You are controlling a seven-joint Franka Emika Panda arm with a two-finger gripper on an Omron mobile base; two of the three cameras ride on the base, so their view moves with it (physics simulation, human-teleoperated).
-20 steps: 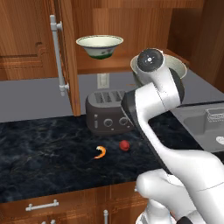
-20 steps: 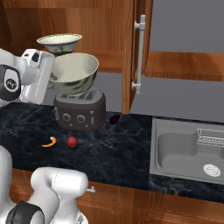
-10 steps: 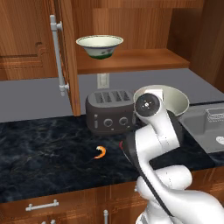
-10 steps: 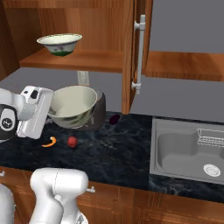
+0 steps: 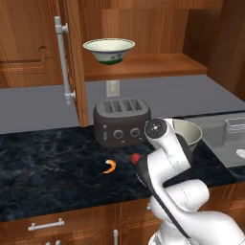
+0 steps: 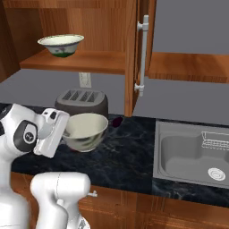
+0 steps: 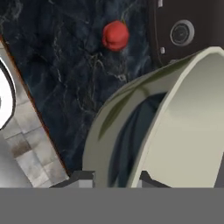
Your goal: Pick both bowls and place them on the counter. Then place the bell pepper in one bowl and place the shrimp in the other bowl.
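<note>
My gripper (image 7: 114,180) is shut on the rim of the deeper cream bowl (image 6: 86,131), one finger inside and one outside. The bowl (image 5: 190,134) hangs low over the black counter (image 5: 52,167), just right of the toaster; I cannot tell if it touches. In the hand view the bowl (image 7: 175,127) shows its pale rim and shadowed inside. The wider shallow bowl (image 5: 109,49) stands on the cabinet shelf (image 6: 61,44). The red bell pepper (image 5: 136,158) lies in front of the toaster, left of the held bowl (image 7: 116,36). The orange shrimp (image 5: 110,166) lies a little left of the pepper.
A dark toaster (image 5: 120,122) stands at the back of the counter under the shelf. The cabinet door (image 6: 142,53) hangs open with a long handle. A steel sink (image 6: 197,152) lies to the right. A small dark purple thing (image 6: 117,121) sits beside the toaster.
The arm has swung down and to the right, carrying the deeper bowl from shelf height to just over the counter beside the toaster. The shelf bowl, pepper and shrimp stay put.
</note>
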